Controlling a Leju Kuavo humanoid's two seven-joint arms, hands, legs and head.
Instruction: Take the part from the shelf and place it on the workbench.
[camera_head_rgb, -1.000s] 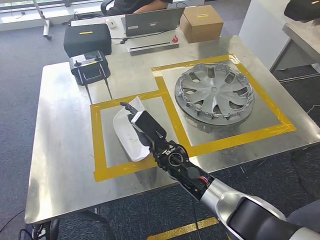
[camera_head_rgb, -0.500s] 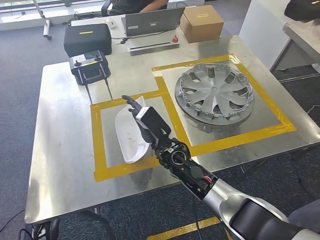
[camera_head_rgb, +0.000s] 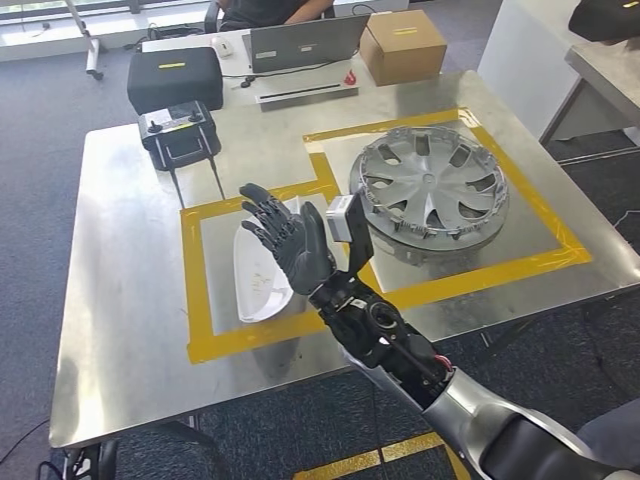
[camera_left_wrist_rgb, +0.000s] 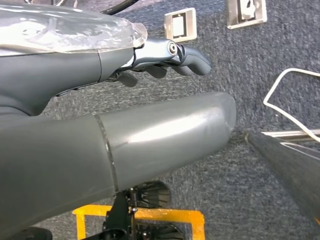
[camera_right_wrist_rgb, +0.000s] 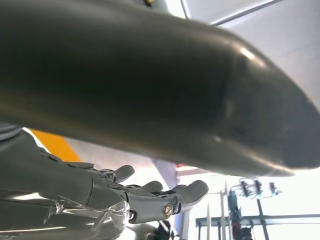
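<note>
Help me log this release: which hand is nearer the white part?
Right. The right hand hovers open just over the white part on the workbench; the left hand hangs by the carpet, away from it.

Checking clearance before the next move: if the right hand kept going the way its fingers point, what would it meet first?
Probably nothing close: the right hand is open above the white part, fingers pointing toward the controller, likely first, though height is unclear.

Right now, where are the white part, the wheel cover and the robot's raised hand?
white part (camera_head_rgb: 255, 280): head view, on its bare middle surface.
wheel cover (camera_head_rgb: 427, 186): head view, on its central hub.
right hand (camera_head_rgb: 296, 243): head view, on the palm.
</note>
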